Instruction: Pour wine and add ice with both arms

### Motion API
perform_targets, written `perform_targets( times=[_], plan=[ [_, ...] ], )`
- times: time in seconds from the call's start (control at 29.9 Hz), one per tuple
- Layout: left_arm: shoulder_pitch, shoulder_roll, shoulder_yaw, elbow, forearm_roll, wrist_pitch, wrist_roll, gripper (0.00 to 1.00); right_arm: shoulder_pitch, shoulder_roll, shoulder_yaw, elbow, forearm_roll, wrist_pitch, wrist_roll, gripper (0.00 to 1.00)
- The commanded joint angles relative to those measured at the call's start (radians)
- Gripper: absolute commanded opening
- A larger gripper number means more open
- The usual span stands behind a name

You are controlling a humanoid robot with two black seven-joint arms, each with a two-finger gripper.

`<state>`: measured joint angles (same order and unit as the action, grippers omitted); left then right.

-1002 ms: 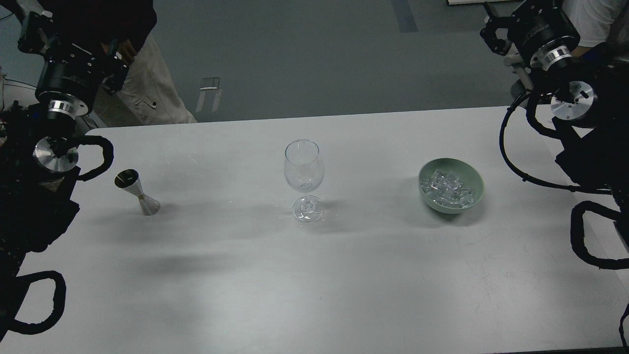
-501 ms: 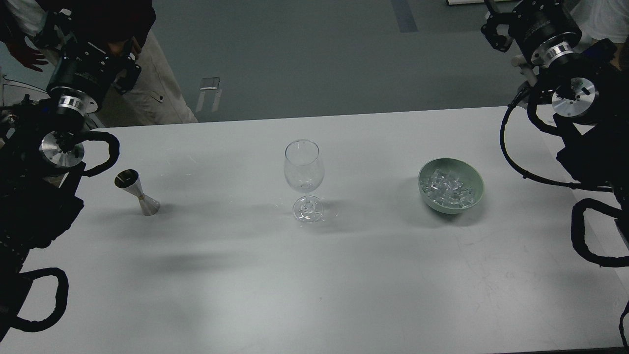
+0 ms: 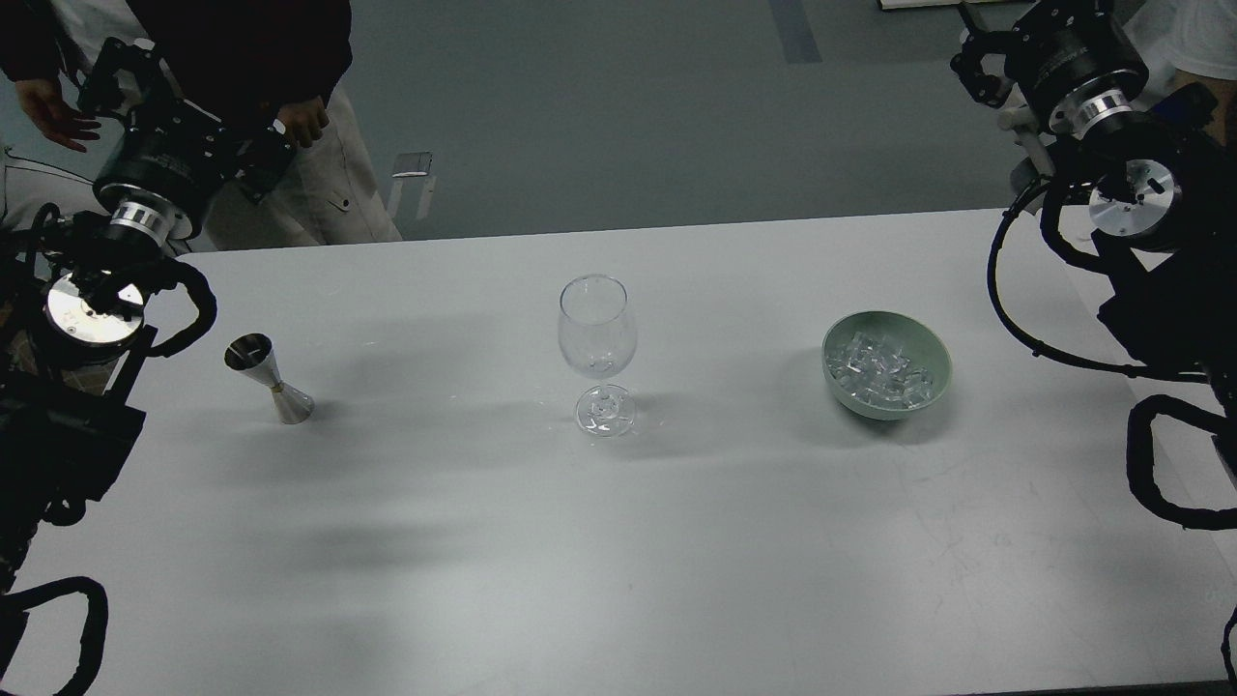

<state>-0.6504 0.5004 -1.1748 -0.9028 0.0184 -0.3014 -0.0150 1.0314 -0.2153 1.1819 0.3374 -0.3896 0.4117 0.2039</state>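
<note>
A clear stemmed wine glass [image 3: 597, 338] stands upright at the table's middle and looks empty. A small metal jigger [image 3: 269, 378] stands to its left; I cannot tell whether it holds wine. The ice [image 3: 881, 371], a heap of clear cubes, lies in a green bowl [image 3: 913, 332] to the right. My left gripper [image 3: 188, 121] hangs high beyond the table's far left corner, well away from the jigger. My right gripper [image 3: 995, 68] hangs high at the far right, away from the bowl. Both are dark and their fingers cannot be told apart.
The white table [image 3: 676, 532] carries only these three things. A person in a dark top and beige trousers [image 3: 319, 184] stands behind the far left edge, close to my left gripper. Another person in white [image 3: 1193, 39] is at the top right.
My left arm's far end has swung a little to the right and its elbow joint has drawn back left. The person behind it has shifted. My right arm has barely moved.
</note>
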Motion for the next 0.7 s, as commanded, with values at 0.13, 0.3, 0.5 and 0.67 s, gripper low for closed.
perform_targets(
  times=[0.13,0.3,0.5,0.67],
  plan=[
    [0.360,0.121,-0.169,-0.375,-0.083,0.062,0.014,0.98,-0.008,-0.024,-0.001,0.000,0.000,0.001,0.000,1.00],
    [0.630,0.116,-0.317,-0.560,-0.133,0.088,0.014,0.98,-0.016,-0.022,-0.001,0.000,0.000,-0.001,0.002,1.00],
    [0.960,0.021,-0.480,-0.743,-0.187,0.097,0.017,0.98,-0.020,-0.021,-0.001,0.000,0.000,-0.002,0.002,1.00],
    [1.069,-0.052,-0.488,-0.768,-0.187,0.102,0.018,0.97,-0.022,-0.022,-0.002,0.000,0.000,-0.002,0.002,1.00]
  ],
)
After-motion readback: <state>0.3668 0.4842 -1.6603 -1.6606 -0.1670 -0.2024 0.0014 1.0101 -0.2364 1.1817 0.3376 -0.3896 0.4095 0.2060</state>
